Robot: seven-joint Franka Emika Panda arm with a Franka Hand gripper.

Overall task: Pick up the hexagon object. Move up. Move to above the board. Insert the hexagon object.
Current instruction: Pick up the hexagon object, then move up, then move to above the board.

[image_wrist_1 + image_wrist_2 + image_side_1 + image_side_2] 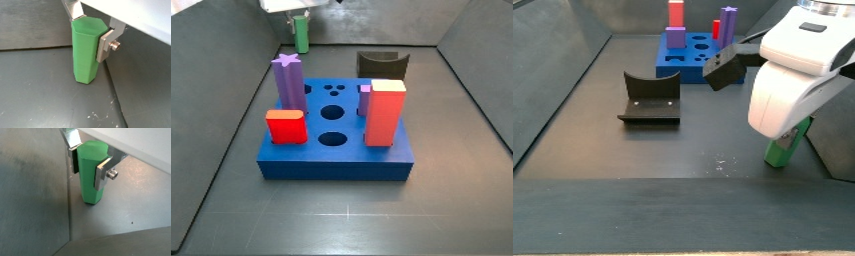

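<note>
The hexagon object [87, 55] [90, 183] is a slim green post standing on the dark floor close to the wall. My gripper [91, 32] [89, 168] is shut on its upper part, with a silver finger pressed flat on each side. In a side view the post [301, 36] stands at the far back left corner under the gripper [299, 18], well behind the board [338, 165]. From the opposite side the post [787, 148] shows below the white hand, with the blue board [680, 70] far behind.
On the board stand a purple star-topped post [289, 80], a tall red block [385, 112], a short red block [285, 126] and a small purple piece [366, 96]. Several holes in its top are open. A dark curved block [381, 64] [651, 98] lies behind the board.
</note>
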